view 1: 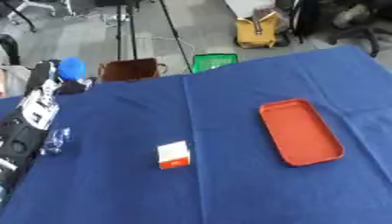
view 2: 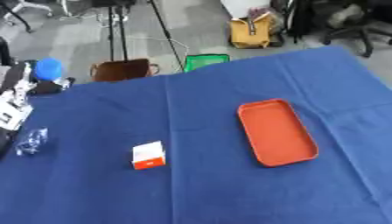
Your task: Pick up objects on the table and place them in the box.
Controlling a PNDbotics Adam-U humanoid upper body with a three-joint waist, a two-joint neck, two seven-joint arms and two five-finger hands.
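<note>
A small white and orange carton (view 1: 174, 155) lies on the blue cloth a little left of the middle. The flat orange box (view 1: 300, 131), a shallow tray with rounded corners, sits to its right with nothing in it. A crumpled clear plastic thing (view 1: 55, 141) lies near the left edge. Beside it my left hand (view 1: 38, 107), black with white and silver parts, comes in along the left side of the table. A blue round-topped thing (view 1: 73, 68) is held in my left hand at the far left corner. My right hand does not show.
The blue-covered table (view 1: 229, 192) fills most of the view. Beyond its far edge, on the grey floor, are a brown bag (view 1: 130, 70), a green crate (view 1: 213, 61), a yellow bag (view 1: 257, 31) and stand legs.
</note>
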